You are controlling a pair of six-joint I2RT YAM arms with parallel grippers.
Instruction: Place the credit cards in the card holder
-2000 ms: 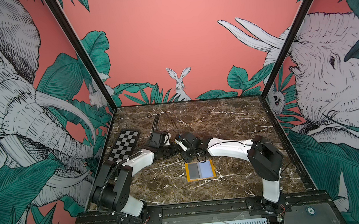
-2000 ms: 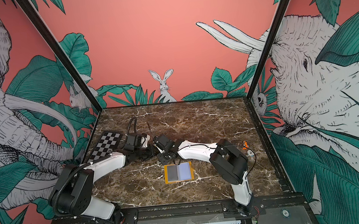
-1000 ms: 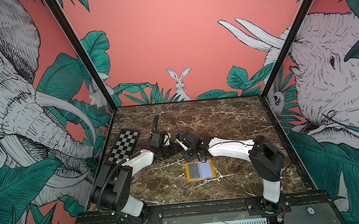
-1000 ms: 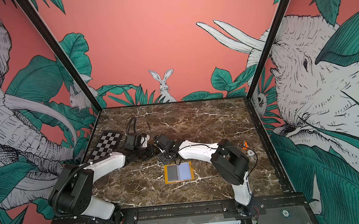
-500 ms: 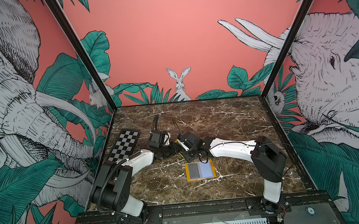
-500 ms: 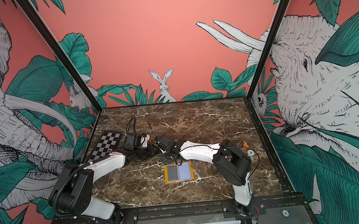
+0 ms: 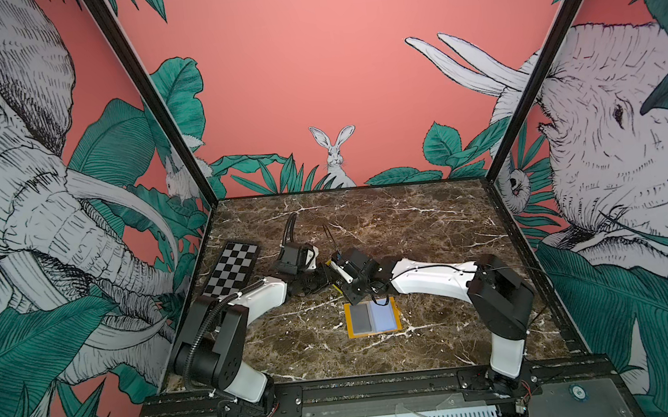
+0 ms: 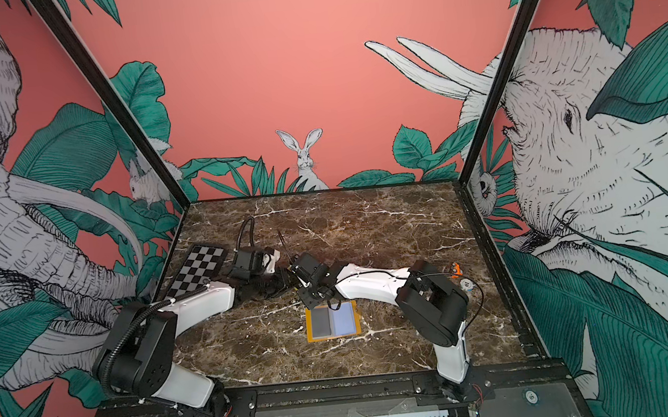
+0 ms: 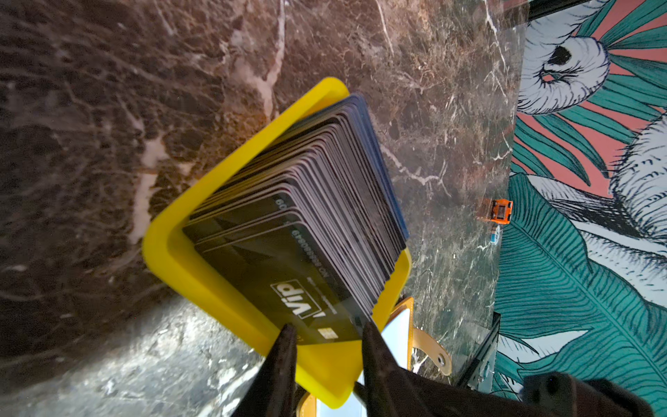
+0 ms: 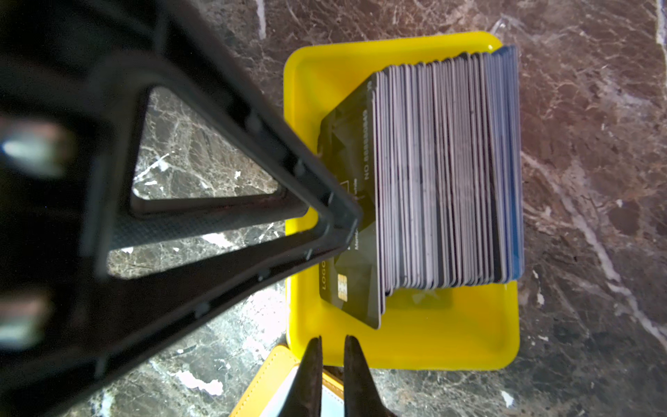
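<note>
Left black claw (image 9: 326,334), part-open, straddles front black VIP plastic card (image 9: 288,285) (yellow plastic tray (image 9: 202,285)); right black claw (image 10: 332,346) nearly closed, empty.

Top views are evenly lit and sharp, though the enclosure posts splay outward toward the edges. The marble surface (image 9: 108,353) throws white glare in the left wrist view. In the right wrist view the left hand (image 10: 346,220) is a dark, soft blur up close, while the credit cards (image 10: 447,169) stay crisp.
</note>
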